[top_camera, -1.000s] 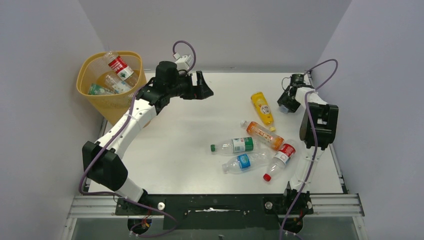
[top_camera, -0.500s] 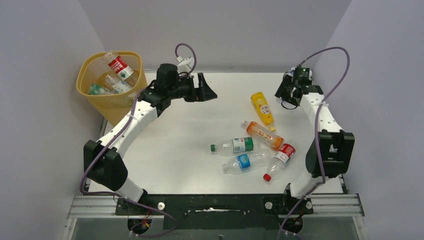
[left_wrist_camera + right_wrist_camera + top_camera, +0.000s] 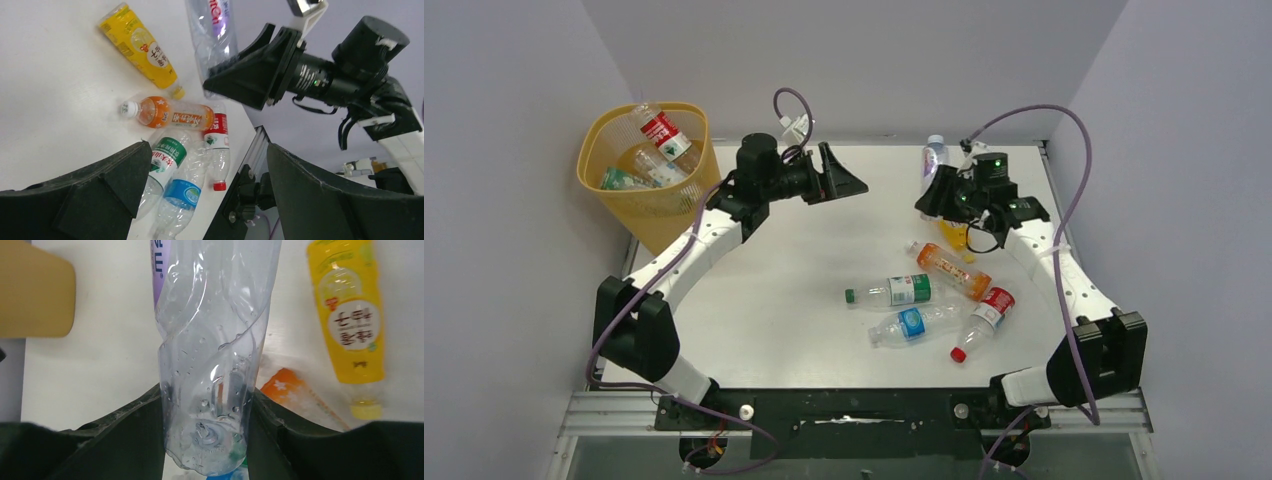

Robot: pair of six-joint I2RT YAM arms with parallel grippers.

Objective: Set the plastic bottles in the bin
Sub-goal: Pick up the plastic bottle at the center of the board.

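Observation:
The yellow-orange mesh bin (image 3: 646, 190) stands at the far left with several bottles (image 3: 662, 130) inside. My right gripper (image 3: 936, 192) is shut on the base of a clear bottle with a purple label (image 3: 933, 163), held above the table; it also shows in the right wrist view (image 3: 215, 340) and in the left wrist view (image 3: 210, 30). My left gripper (image 3: 844, 182) is open and empty, facing it from the left. On the table lie a yellow bottle (image 3: 955, 236), an orange one (image 3: 949, 270), and green-label (image 3: 894, 292), blue-label (image 3: 914, 323) and red-label (image 3: 984, 315) bottles.
Grey walls close in the table on three sides. The right arm's purple cable (image 3: 1064, 130) loops above the far right corner. An aluminium rail (image 3: 854, 410) runs along the near edge. A tan shape (image 3: 35, 290), probably the bin, shows at the right wrist view's top left.
My right arm has swung left from the far right corner to above the yellow bottle, and the clear bottle now shows in it. My left gripper has shifted slightly right.

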